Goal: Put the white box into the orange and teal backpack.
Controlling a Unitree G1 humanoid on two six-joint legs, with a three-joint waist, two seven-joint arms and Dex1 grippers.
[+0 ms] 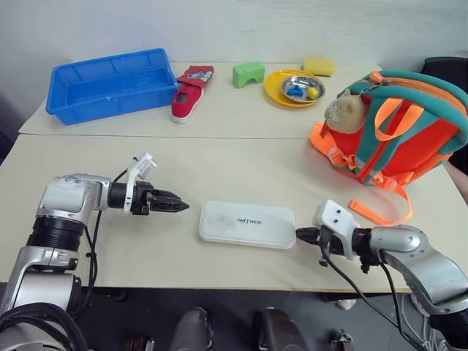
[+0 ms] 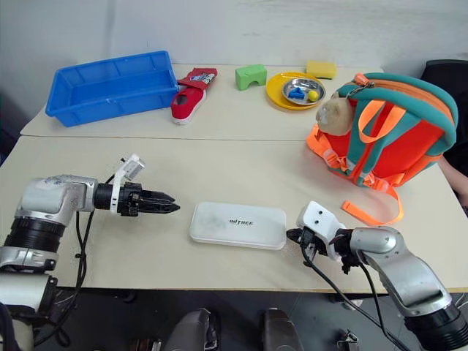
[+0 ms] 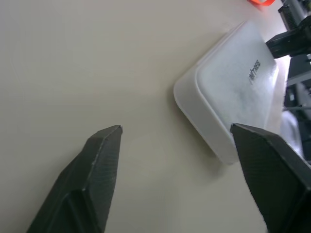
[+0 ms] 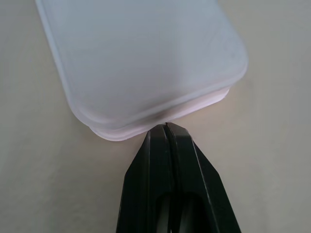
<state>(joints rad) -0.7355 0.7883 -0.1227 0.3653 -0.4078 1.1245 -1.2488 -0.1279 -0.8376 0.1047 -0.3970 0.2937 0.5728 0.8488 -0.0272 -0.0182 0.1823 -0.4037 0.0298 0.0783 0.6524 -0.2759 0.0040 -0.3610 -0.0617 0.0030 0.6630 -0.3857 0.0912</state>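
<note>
- white box lies flat on the near table, lettering up, long axis running left-right, between the two grippers
- right gripper at the box's right short end, fingers pressed together, closed on nothing; the wrist view puts the joined tips right at the box's end edge, touching or just about, can't tell which
- right gripper points left and slightly down along the tabletop toward the box
- left gripper just off the box's left end, a bit toward the far side, small gap of bare table between tips and box, no contact
- left wrist view: the two black fingers spread wide, empty, box's rounded left corner seen between and beyond them
- orange and teal backpack sits at the far right of the table, well apart from the box, beige plush toy on its left face, loose orange strap trailing onto the table toward the right arm
- far table: blue tray, red shoe, green block, yellow plate holding a metal bowl, yellow sponge
</note>
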